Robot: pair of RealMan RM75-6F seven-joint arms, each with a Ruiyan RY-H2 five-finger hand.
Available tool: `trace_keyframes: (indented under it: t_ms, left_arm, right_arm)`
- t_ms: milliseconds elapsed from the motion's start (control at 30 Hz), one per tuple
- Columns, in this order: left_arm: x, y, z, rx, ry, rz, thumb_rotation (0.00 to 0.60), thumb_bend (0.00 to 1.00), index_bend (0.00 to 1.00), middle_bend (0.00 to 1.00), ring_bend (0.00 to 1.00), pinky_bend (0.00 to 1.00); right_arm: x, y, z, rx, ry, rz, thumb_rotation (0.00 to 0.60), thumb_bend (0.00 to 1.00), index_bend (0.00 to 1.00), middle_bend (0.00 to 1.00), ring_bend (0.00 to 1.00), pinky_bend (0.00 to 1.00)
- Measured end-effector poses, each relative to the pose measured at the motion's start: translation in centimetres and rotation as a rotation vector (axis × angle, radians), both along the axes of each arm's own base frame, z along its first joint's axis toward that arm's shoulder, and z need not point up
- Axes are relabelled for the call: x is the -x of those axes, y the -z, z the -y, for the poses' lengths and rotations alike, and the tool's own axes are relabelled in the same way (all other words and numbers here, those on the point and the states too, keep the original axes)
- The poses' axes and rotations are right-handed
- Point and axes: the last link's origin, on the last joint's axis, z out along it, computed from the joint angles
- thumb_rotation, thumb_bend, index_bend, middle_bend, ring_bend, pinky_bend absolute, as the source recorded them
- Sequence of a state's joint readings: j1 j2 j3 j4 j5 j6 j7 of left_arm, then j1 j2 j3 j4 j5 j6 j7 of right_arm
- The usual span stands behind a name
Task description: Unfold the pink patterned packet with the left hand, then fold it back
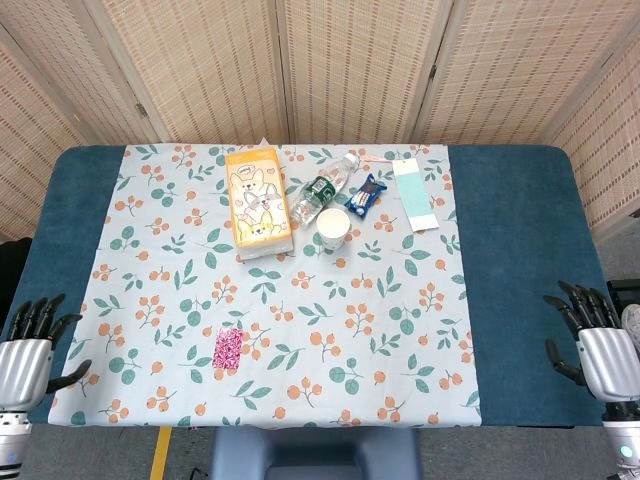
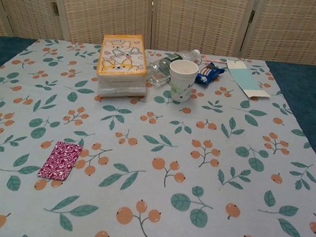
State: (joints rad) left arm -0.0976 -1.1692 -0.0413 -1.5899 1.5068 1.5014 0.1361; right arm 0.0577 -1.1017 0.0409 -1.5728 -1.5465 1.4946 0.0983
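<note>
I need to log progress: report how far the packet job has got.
Done: nothing visible; the pink patterned packet lies folded flat on the tablecloth, untouched. In hand: nothing; the left hand and right hand sit at the table's near corners, fingers apart, empty. Left: reach, unfold, then fold back.

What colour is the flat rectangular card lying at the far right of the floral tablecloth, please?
The flat rectangular card is pale teal with white ends, clearest in the chest view.
</note>
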Motion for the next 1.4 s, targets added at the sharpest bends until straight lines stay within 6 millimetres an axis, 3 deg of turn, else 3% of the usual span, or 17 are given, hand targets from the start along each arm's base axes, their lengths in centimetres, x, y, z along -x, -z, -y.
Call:
trace_keyframes:
  t_ms: [500,1400]
  left_arm:
    - [-2.3,1.7,-2.2,0.142,0.122,-0.06,0.6,0.25,0.28,0.1,0.07,0.0]
    - [-6.4,8.6,-5.0,0.569,0.271,-0.019,0.6,0.17,0.36,0.1,0.0,0.0]
  right_arm:
    - [-0.2,-0.1,-0.1,-0.001,-0.017,-0.001,0.6,0.48,0.19,0.09,0.03,0.0]
    - [0.0,0.0,0.0,-0.002,-0.008,-0.004,0.6,0.48,0.19,0.09,0.03,0.0]
